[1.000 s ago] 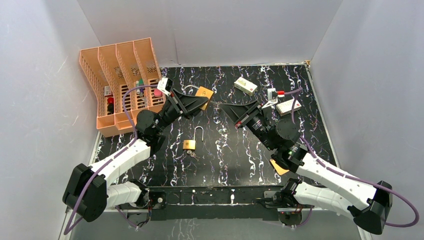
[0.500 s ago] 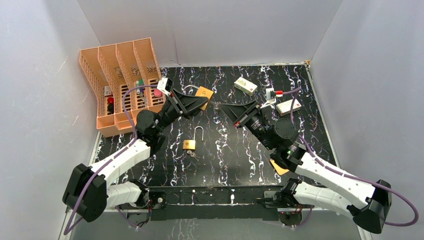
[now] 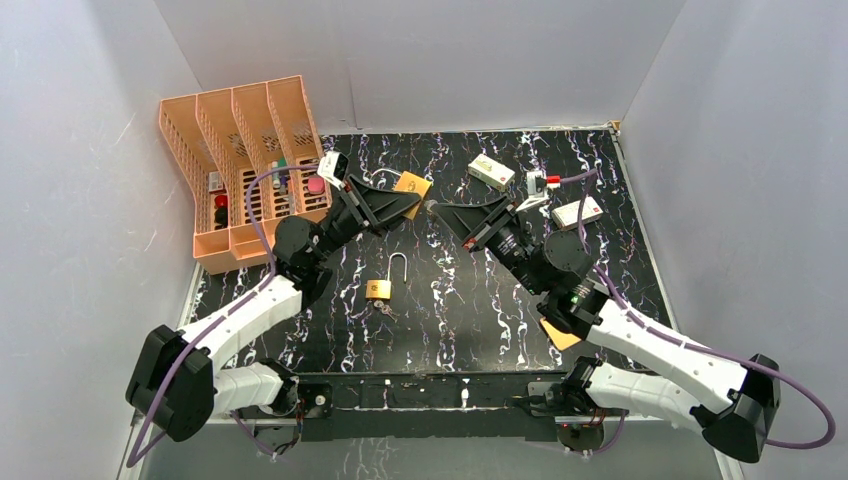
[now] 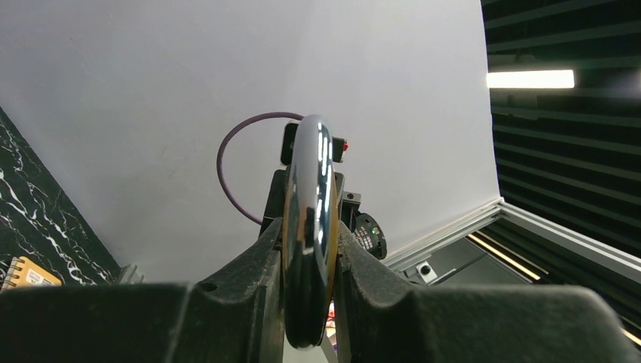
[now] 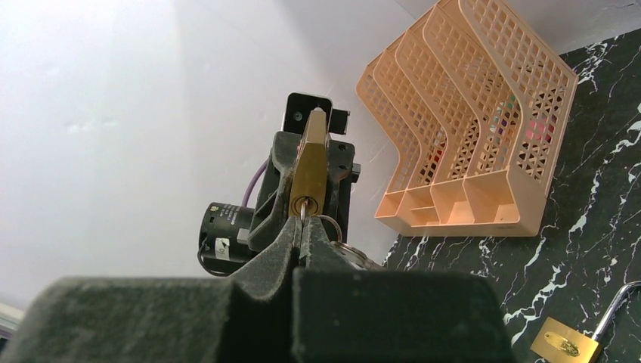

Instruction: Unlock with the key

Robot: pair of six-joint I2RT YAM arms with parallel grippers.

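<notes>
My left gripper (image 3: pixel 413 206) is shut on a brass padlock (image 5: pixel 308 170) and holds it in the air above the mat. In the left wrist view its steel shackle (image 4: pixel 308 189) rises between my fingers (image 4: pixel 257 280). My right gripper (image 3: pixel 438 209) faces it and is shut on the small silver key (image 5: pixel 302 215). The key's tip is at the keyhole in the padlock's bottom face. Its ring (image 5: pixel 336 231) hangs beside my right fingers (image 5: pixel 321 242). How deep the key sits is hidden.
A second brass padlock (image 3: pixel 379 289) with an open shackle lies mid-mat, small keys (image 3: pixel 384 309) by it. An orange file rack (image 3: pixel 240 160) stands at the back left. An orange notebook (image 3: pixel 412 186) lies at the front right, and two white boxes (image 3: pixel 490 172) (image 3: pixel 577 213) lie at the back.
My right gripper has moved left with the key, closing the gap to the padlock. My left gripper has shifted slightly right with the padlock.
</notes>
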